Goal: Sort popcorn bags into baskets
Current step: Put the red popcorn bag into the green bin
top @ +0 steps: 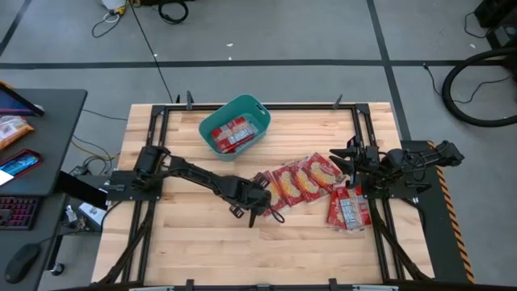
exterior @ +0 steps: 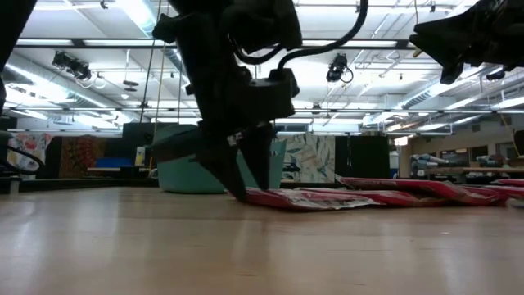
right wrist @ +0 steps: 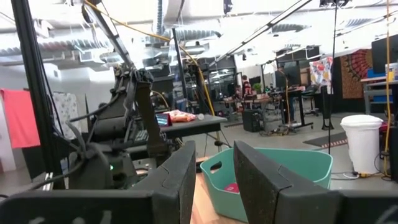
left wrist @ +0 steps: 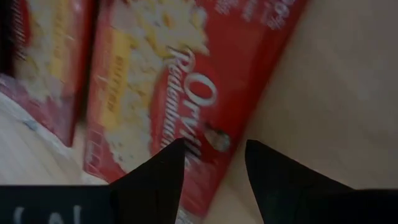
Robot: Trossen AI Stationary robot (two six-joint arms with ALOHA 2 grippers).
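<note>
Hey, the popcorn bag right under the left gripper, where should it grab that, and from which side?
Probably the long edge bordering bare wood. The popcorn bag lies flat, so the left gripper should come down from above, one finger on the bag, one on the table. The opposite edge sits close beside another bag.

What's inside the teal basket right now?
The teal basket holds red popcorn bags lying flat on its floor. The exact count is unclear, and anything beneath them is covered.
</note>
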